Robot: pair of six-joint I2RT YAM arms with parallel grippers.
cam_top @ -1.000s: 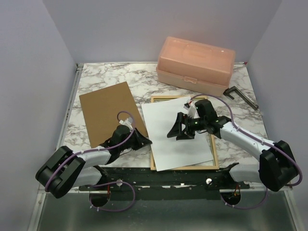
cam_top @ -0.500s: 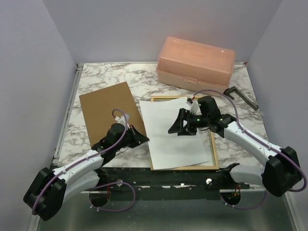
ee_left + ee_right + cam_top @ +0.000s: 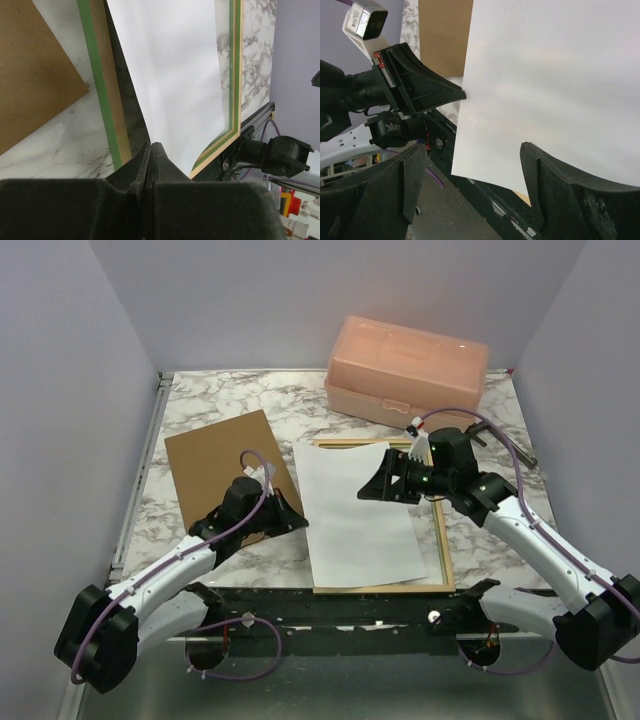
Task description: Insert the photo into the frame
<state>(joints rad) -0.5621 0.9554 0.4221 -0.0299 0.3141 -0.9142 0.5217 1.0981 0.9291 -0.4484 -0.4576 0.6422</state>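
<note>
top cam, photo: the photo [image 3: 360,520] is lying white side up across the frame [image 3: 447,540], a bit crooked, with its left edge hanging out over the frame's left rail
top cam, frame: it's lying flat on the marble table [image 3: 200,400], showing pale wood, between the brown backing panel [image 3: 215,470] and the right arm, with the peach box [image 3: 405,370] sitting behind it
top cam, grippers: the left gripper [image 3: 295,518] is sitting right at the photo's left edge, and the right gripper [image 3: 372,488] is hovering over the photo's upper right part
left wrist, gripper: the left gripper [image 3: 151,147] is showing its jaws pressed fully together, the photo's [image 3: 170,75] edge pinched between them
left wrist, frame: the rail [image 3: 107,100] is showing green and wood just left of the tip, with a dark shadow under the paper edge
right wrist, gripper: the right gripper [image 3: 472,150] is spreading its fingers [image 3: 550,190] wide and gripping nothing, with the photo [image 3: 555,85] lying below
right wrist, other arm: the left gripper [image 3: 460,92] is touching the paper's edge
</note>
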